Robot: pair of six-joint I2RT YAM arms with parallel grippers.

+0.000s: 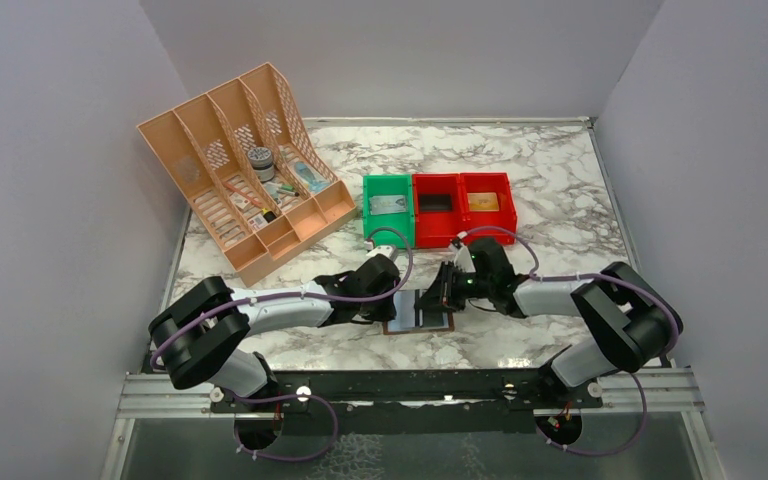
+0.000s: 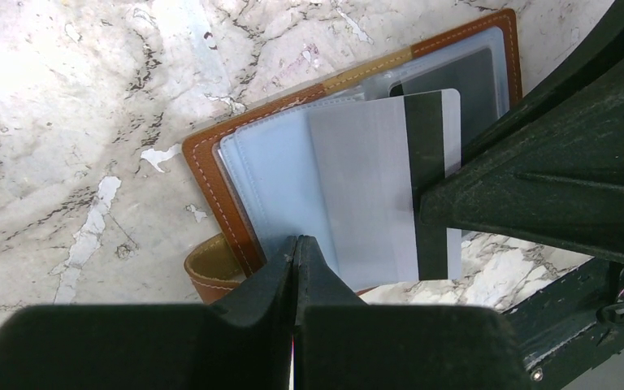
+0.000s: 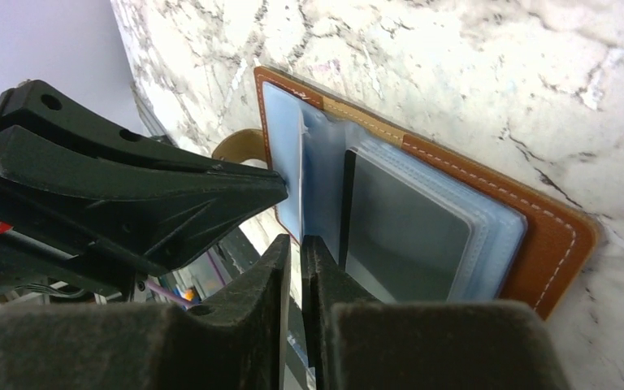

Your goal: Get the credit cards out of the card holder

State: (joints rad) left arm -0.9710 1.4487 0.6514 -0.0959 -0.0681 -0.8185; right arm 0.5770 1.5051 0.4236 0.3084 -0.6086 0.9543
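The card holder (image 1: 418, 313), a brown leather wallet, lies open on the marble table between my two grippers. Its brown edge shows in the left wrist view (image 2: 211, 162) and the right wrist view (image 3: 552, 236). A pale credit card (image 2: 374, 187) with a dark band sticks partly out of a clear sleeve. My right gripper (image 1: 440, 296) (image 3: 294, 244) is slightly open at that card's edge. My left gripper (image 1: 392, 300) (image 2: 296, 244) is shut and empty, its tip resting on the left sleeve. Another dark card (image 3: 406, 236) sits inside a sleeve.
A green bin (image 1: 388, 205) and two red bins (image 1: 437, 205) (image 1: 487, 200) stand just behind the grippers. An orange desk organizer (image 1: 250, 170) with small items is at the back left. The holder's snap tab (image 2: 207, 272) curls beside my left fingers.
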